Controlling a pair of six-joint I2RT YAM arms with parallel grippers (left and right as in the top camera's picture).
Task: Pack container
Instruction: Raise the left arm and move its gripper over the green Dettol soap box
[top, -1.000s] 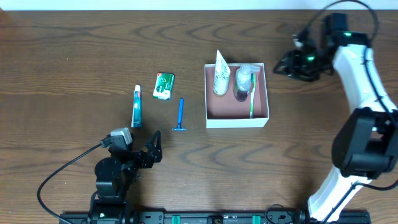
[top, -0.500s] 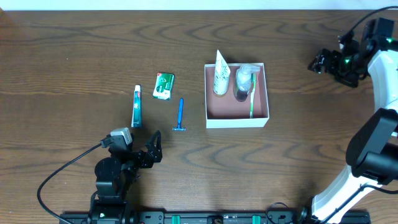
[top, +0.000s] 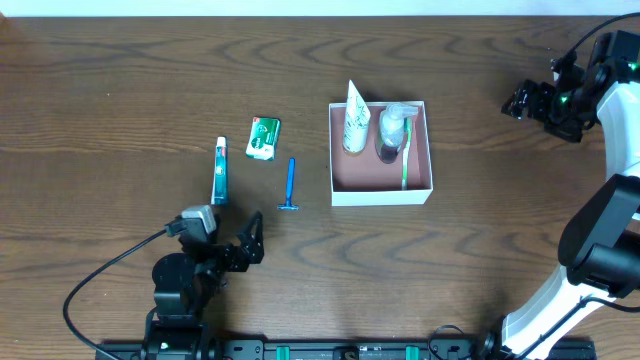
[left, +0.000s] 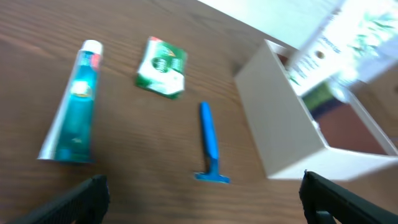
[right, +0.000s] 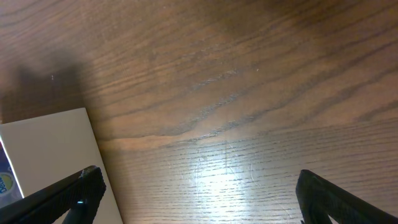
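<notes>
Half-packed container (top: 381, 196) right of centre; three toiletries lie loose to its left.
Both claws gape empty: left claw (top: 248, 240) near, right claw (top: 522, 102) far right. Likely risks: flat blue razor (top: 290, 184) slips the pinch; toothpaste tube (top: 220, 172) rolls.

Dark brown wavy-grained table (top: 120, 80). White-walled box (top: 380, 197), pink-brown inside. Plain blue razor (top: 290, 183). Green packet (top: 262, 138), white patch, red trim. Teal tube (top: 220, 172), white cap, red band below. Green toothbrush (top: 406, 160).

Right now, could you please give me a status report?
Left gripper open, empty; right gripper open, empty. Container holds tube, bottle, toothbrush. Toothpaste, green packet, razor outside it. Nothing blocking.
</notes>
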